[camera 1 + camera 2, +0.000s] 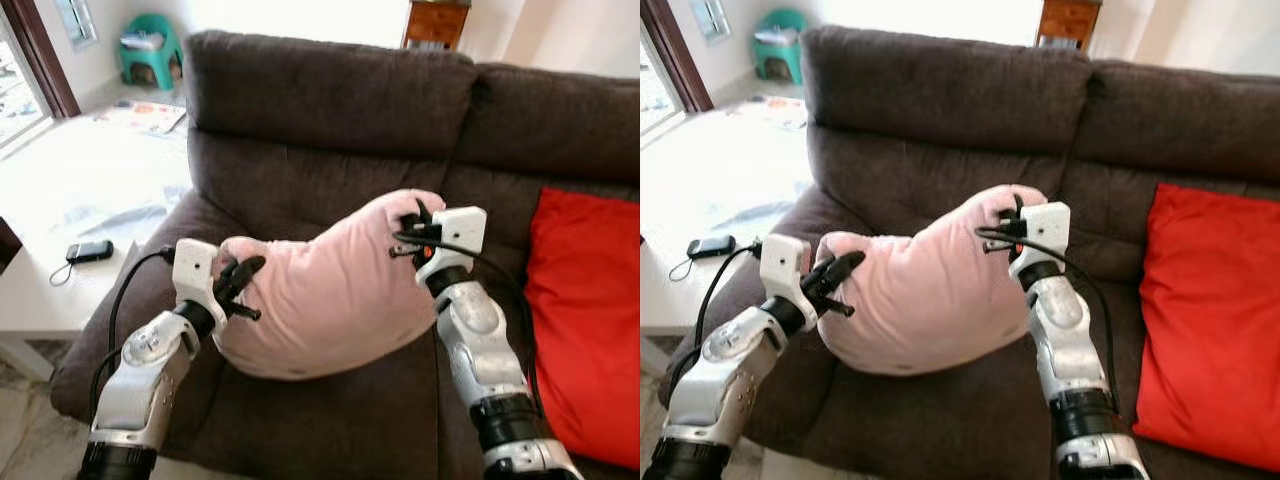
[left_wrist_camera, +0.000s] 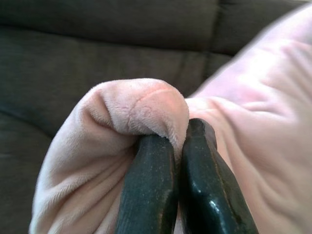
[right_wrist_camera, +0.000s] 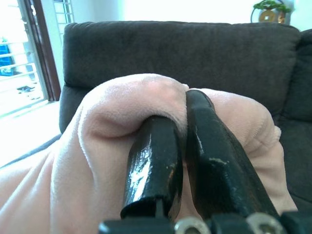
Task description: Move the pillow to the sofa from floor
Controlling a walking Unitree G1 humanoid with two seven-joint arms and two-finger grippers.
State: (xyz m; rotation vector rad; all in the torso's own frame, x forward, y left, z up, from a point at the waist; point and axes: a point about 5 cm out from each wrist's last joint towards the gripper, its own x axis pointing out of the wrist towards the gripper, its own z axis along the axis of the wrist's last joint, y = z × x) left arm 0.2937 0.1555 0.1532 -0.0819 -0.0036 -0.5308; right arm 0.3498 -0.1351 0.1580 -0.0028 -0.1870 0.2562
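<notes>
left eye view: pink pillow (image 1: 330,290) is held up off the floor between both arms, over the seat of the dark brown sofa (image 1: 330,100), its underside at or just above the cushion (contact can't be told). left gripper (image 1: 240,285) pinches the pillow's left corner; right gripper (image 1: 415,228) pinches the upper right corner, higher up. red cushion (image 1: 585,320) stands against the sofa back on the right; white low table (image 1: 60,210) with a black phone (image 1: 88,251) sits to the left.
right eye view: same scene, the pillow sags between the two grips, near the sofa back but apart from the red cushion.
left wrist view: the two black fingers (image 2: 146,190) are closed nearly together with a fold of pink fabric clamped between them.
right wrist view: fingers (image 3: 153,165) likewise squeezed on a bunched pillow edge, sofa back behind.
step: carry done, placing phase (my read).
next move: likely lower until the seat takes the weight, then both grips let go and back off without dragging fabric.
</notes>
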